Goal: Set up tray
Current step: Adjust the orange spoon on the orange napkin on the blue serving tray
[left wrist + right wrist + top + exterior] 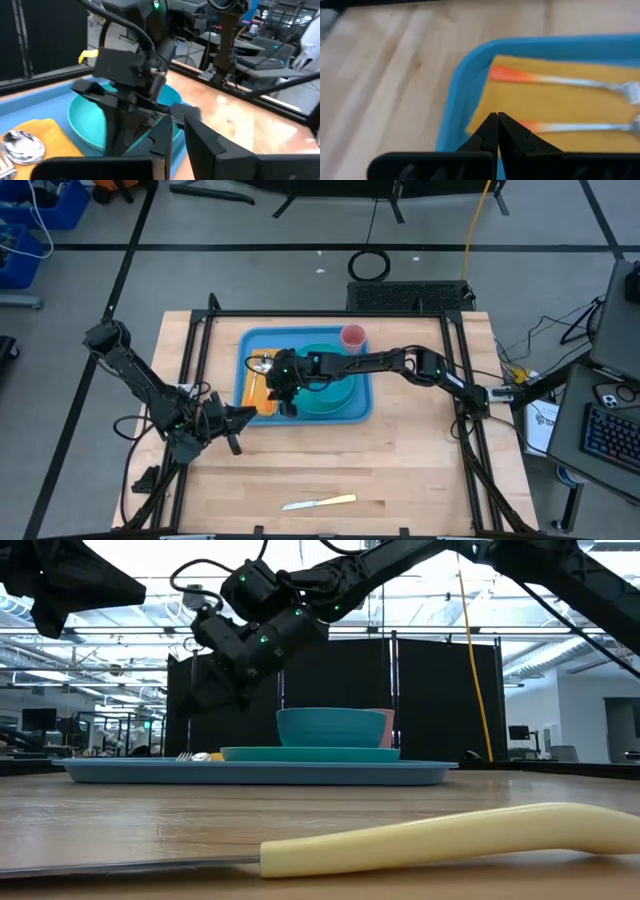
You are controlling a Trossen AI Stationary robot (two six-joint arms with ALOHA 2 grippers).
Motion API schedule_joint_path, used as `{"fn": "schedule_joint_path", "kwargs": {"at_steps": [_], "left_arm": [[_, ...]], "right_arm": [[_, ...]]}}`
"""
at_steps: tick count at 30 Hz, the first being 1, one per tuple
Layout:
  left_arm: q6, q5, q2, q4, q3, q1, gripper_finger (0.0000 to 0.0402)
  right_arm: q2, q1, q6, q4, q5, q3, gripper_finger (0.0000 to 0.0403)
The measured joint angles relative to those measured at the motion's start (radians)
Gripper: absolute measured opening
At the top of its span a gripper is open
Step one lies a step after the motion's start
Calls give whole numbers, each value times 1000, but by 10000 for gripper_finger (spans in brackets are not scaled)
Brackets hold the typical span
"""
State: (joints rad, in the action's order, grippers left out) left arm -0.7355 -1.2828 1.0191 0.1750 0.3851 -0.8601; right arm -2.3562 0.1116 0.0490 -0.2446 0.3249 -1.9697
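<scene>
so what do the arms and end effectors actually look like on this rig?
Both arms are matte black, built of jointed tubular links. The right arm shows small green indicator lights near the wrist and a black cable looping off it. The left arm looks the same, with loose black cabling near its wrist. The right end effector has two flat, angular black fingers tapering to points. The left end effector has similar blocky black fingers.

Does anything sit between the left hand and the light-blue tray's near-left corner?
Nothing visible does. The left hand hovers over bare wood just off the light-blue plastic tray. The shut right hand hovers inside the tray over the yellow napkin, not between them.
</scene>
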Motion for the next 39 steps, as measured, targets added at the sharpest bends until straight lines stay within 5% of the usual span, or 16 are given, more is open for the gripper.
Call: {"fn": "schedule_joint_path", "kwargs": {"at_steps": [13, 39], "left_arm": [[31, -35, 0, 1, 0, 83, 51], [-210, 461, -2, -227, 2, 414, 51]], "right_arm": [[-10, 4, 20, -67, 9, 0, 0], [-79, -17, 126, -36, -99, 1, 0]]}}
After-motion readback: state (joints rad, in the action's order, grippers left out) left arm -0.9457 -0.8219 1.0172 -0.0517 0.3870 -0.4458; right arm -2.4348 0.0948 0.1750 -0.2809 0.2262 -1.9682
